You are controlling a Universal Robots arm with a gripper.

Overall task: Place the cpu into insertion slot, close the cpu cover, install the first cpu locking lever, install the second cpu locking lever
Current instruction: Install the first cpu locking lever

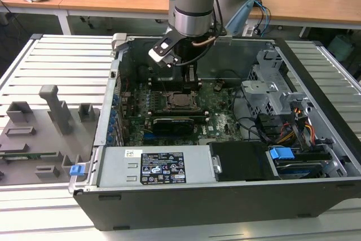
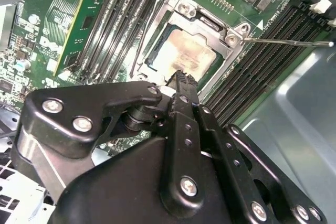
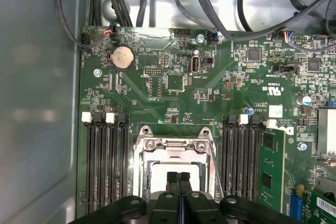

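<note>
Table: a grey slatted metal top [image 1: 62, 60] carries the open computer case [image 1: 186, 207], which lies on its side.
Fixtures: grey holder blocks [image 1: 56, 108] stand on the slats at the exterior view's left, right beside the case.
Room: wooden desks [image 1: 316, 4] with cables and papers run behind the table.
Case inside: a green circuit board [image 3: 173, 85] on the floor of the case, a labelled grey power supply [image 1: 152, 167] along the near wall, and a metal drive cage [image 1: 271, 88] at the exterior view's right.
Insertion slot [image 1: 181, 101]: mid-board, between two banks of long black memory slots [image 3: 107, 166].
Cpu [image 2: 184, 51]: seated in the slot, pale face up.
Cpu cover [image 2: 231, 56]: its frame lies around the chip, which shows through the window.
Lever [image 2: 286, 41]: a thin metal rod reaches from a corner of the socket out over the memory slots.
Gripper [image 3: 178, 178]: fingers pressed together with nothing between them, tips directly over the chip; whether they touch it cannot be told.
</note>
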